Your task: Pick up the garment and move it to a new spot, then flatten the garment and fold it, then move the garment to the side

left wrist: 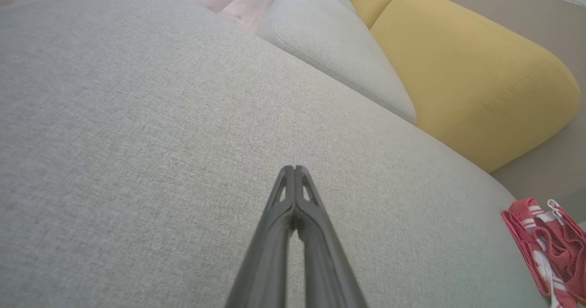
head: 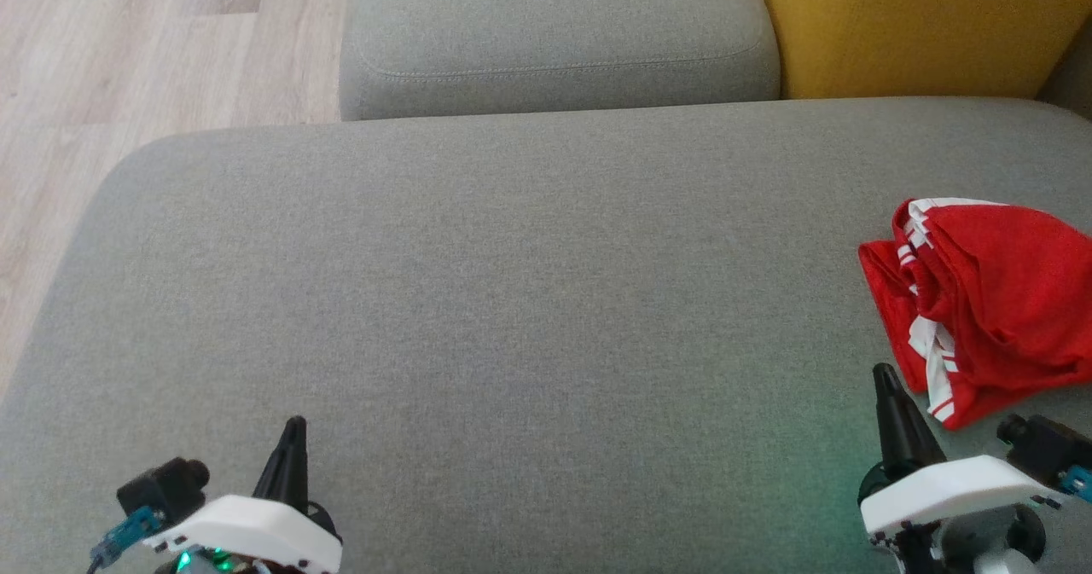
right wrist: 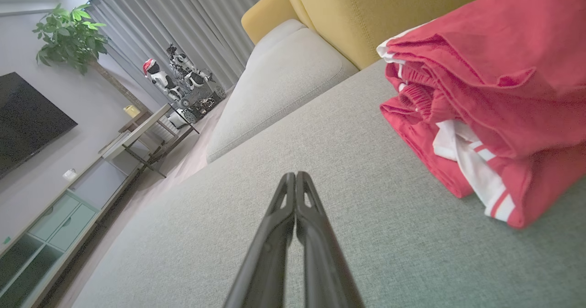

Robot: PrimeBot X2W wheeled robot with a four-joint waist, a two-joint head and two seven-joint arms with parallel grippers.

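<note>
A broad grey sofa seat [head: 512, 301] spreads across the head view, with a yellow cushion [head: 904, 28] beyond its far right corner. The red garment [head: 998, 301], trimmed in white, lies bunched at the seat's right edge, just beside the right gripper [head: 884, 375] but apart from it. The left gripper [head: 295, 426] hovers well apart at the lower left. Both have their jaws pressed together, gripping nothing.

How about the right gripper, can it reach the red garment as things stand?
Probably yes: the right gripper, shut, sits just beside the garment with bare cushion between them; it must open first.
</note>
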